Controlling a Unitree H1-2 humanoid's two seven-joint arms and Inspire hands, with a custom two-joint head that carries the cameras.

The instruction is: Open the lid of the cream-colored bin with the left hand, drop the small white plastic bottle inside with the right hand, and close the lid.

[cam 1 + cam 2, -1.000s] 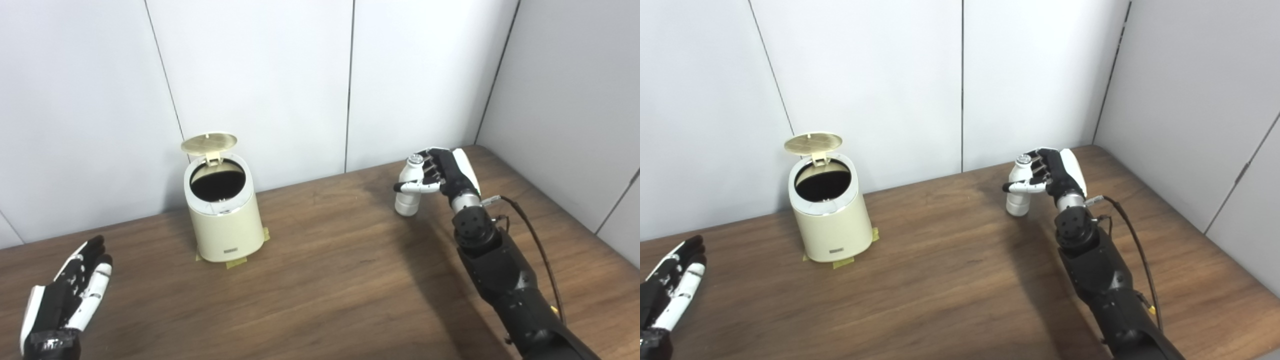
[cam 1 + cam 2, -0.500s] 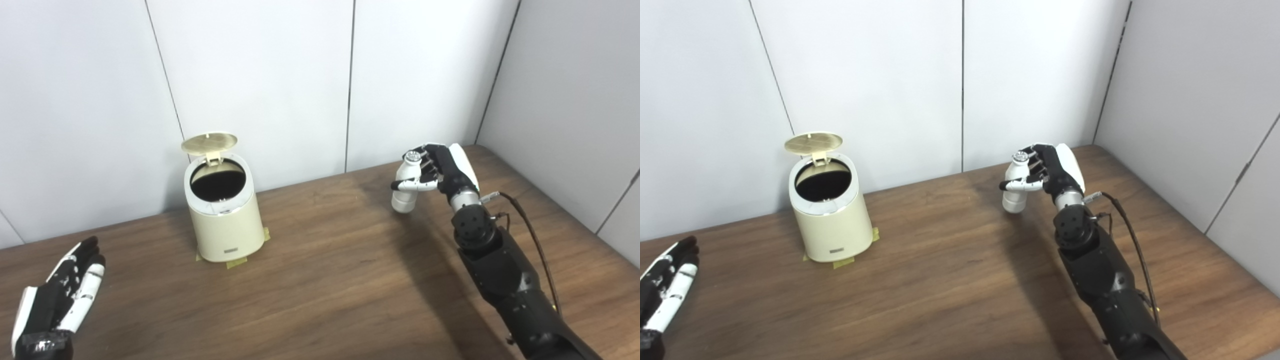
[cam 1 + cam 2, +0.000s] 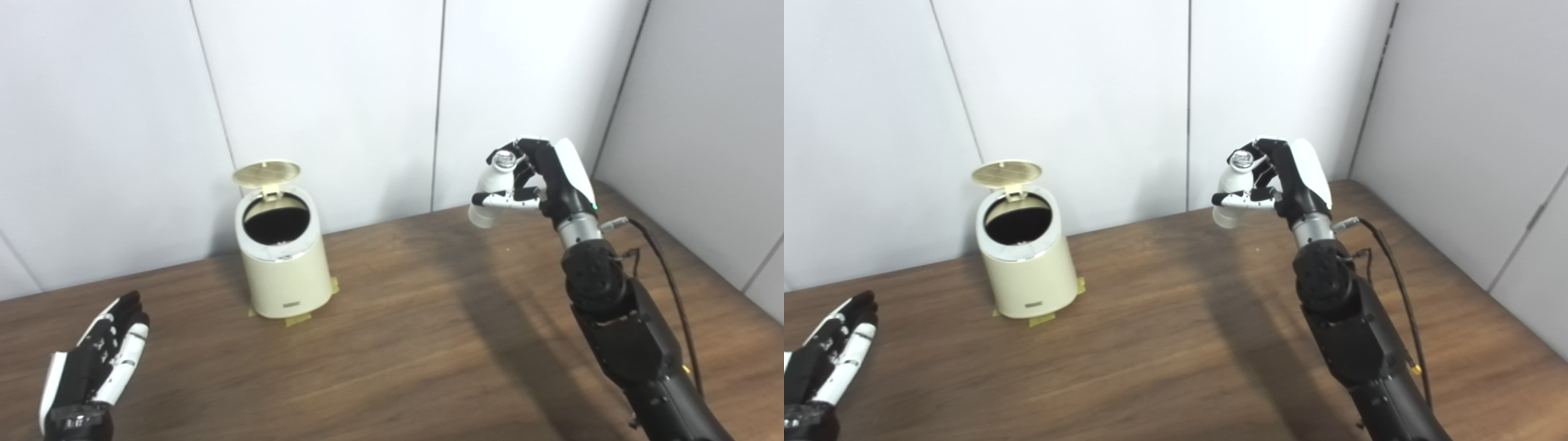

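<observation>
The cream-colored bin [image 3: 283, 269] stands on the wooden table [image 3: 392, 343] near the back wall. Its round lid [image 3: 266, 173] is tipped up and back, and the dark inside shows. My right hand [image 3: 548, 180] is shut on the small white plastic bottle [image 3: 491, 191], lifted well above the table to the right of the bin. The bottle leans a little, silver cap up. My left hand [image 3: 98, 367] hovers open and empty above the table's near left, well apart from the bin.
Yellow tape strips [image 3: 297, 319] sit at the bin's base. White wall panels close the back and right sides. A black cable [image 3: 664, 269] runs along my right forearm.
My right hand has raised the bottle off the table and carried it slightly left. The camera has shifted a little. The left hand stays above the table at the near left.
</observation>
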